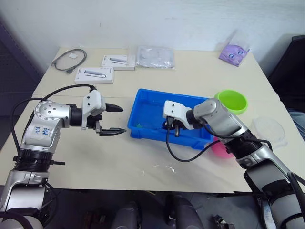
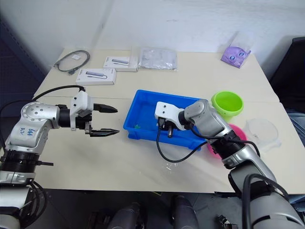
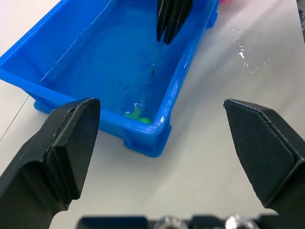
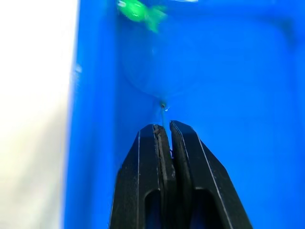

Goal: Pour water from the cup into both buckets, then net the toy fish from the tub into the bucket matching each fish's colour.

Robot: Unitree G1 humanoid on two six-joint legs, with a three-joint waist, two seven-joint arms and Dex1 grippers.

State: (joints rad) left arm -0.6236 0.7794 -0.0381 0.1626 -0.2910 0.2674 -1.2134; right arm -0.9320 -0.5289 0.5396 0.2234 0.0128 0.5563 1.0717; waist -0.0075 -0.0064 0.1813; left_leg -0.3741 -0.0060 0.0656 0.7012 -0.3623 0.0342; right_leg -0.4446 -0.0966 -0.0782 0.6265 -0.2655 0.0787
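The right gripper is pinching the net by its thin, light stick, apparently dipping the hoop toward a slippery green fish in the tub (left gripper gaping wide, empty).

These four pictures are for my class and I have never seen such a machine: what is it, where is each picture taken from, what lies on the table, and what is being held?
It is a humanoid robot with two arms. Two pictures look down from its head; the other two look along each gripper from a wrist camera.

On the table stand a blue tub with a green toy fish in it, a lime green bucket, a pink bucket, a clear cup, boxes and a cable.

The right gripper is shut on the thin handle of a net, which dips into the tub near the fish. The left gripper is open and holds nothing, beside the tub.
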